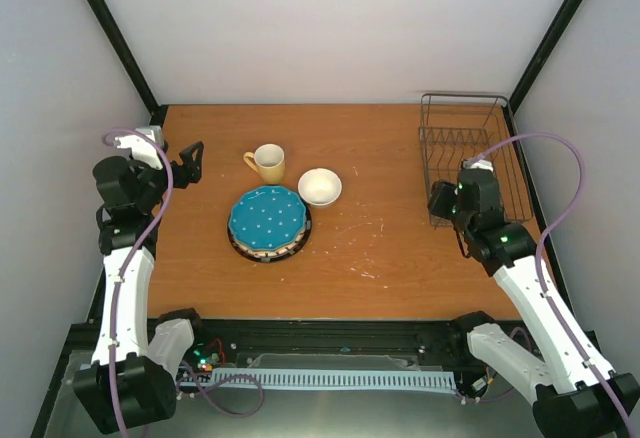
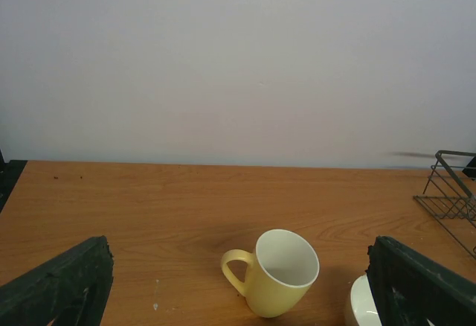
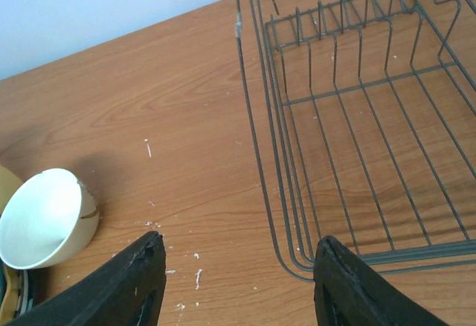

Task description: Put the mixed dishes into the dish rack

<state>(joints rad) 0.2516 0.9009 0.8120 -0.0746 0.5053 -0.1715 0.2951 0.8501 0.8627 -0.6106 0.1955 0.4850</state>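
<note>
The yellow mug (image 1: pixel 268 163) stands upright on the table, handle to the left; it also shows in the left wrist view (image 2: pixel 277 274). The cream-white bowl (image 1: pixel 319 186) sits right of it and shows in the right wrist view (image 3: pixel 46 218). The teal dotted plate (image 1: pixel 266 216) tops a stack; the plates under it show only as edges. The dark wire dish rack (image 1: pixel 465 153) stands empty at the far right, also in the right wrist view (image 3: pixel 357 125). My left gripper (image 1: pixel 190 163) is open, left of the mug. My right gripper (image 1: pixel 444 201) is open by the rack's near-left corner.
The wooden table (image 1: pixel 380 248) carries white specks between the bowl and the rack. Grey walls and black frame posts (image 1: pixel 110 28) close in the left, right and back sides. A cable tray (image 1: pixel 330 378) lies along the near edge.
</note>
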